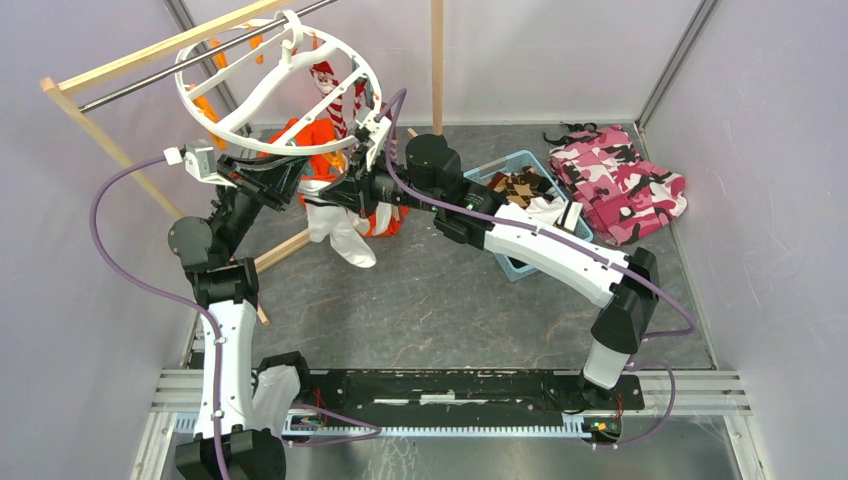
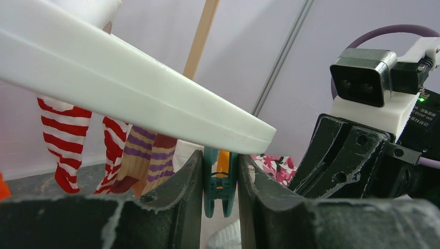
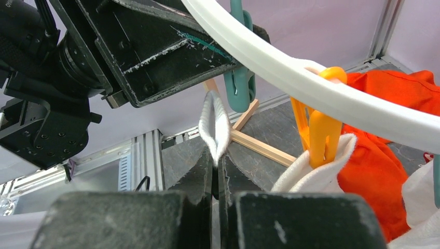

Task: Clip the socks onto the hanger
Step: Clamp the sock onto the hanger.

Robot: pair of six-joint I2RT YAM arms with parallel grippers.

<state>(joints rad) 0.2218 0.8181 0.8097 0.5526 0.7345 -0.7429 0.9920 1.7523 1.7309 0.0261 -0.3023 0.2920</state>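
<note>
Here, left jaws squeeze clip (image 2: 220,182); right jaws pinch sock (image 3: 214,120) edge.

Bright, even light falls from above, leaving only faint, soft shadows on the grey table (image 1: 440,290). In the wrist views the near fingers (image 2: 171,199) look soft and out of focus. The white hanger (image 2: 129,88) is almost washed out close to the lens.
</note>
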